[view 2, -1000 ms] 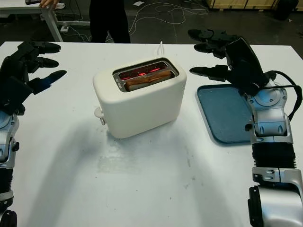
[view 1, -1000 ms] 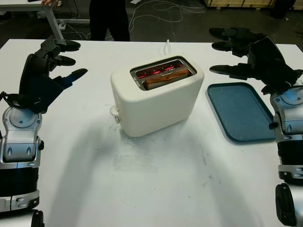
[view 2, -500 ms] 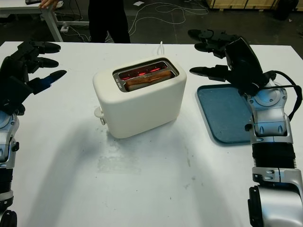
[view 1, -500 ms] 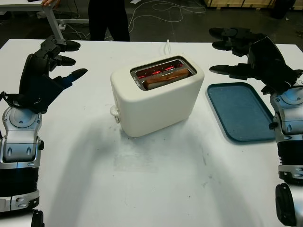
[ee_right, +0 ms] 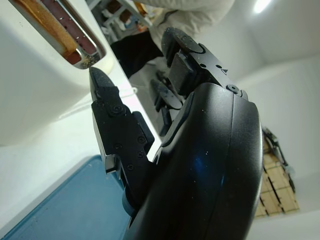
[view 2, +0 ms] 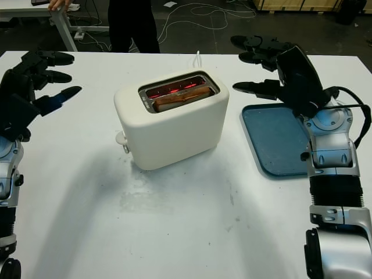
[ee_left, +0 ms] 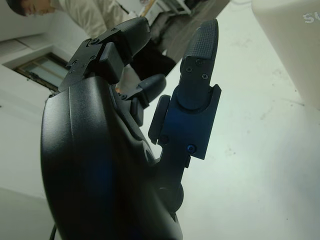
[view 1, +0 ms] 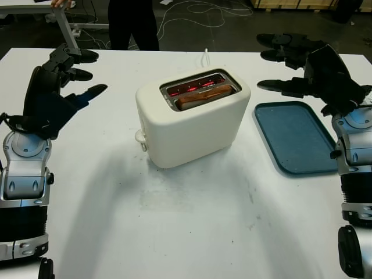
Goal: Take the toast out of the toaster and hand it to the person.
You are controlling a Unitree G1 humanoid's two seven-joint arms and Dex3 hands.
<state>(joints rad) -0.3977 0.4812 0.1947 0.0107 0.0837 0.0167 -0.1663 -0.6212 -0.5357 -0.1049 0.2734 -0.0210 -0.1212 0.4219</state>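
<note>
The left hand (view 1: 55,87) hovers open above the counter's (view 1: 186,221) left edge, holding nothing; the right hand (view 1: 308,70) hovers open near the far right corner, just past the blue tray (view 1: 296,136), also holding nothing. Across the last second neither hand has moved, so the reach for the toast has not begun.

The toast (view 1: 203,96) sits low in the nearer slot of the white toaster (view 1: 192,119), which stands mid-counter between the two hands and well apart from the left one but close to the right. The heating elements in the far slot glow red, which suggests the toaster is running and the slot will be hot.

The head views show a person's dark legs (view 1: 132,23) beyond the far edge. The right wrist view adds the toast's browned edge (ee_right: 37,20) inside the slot and the person's pale top.
</note>
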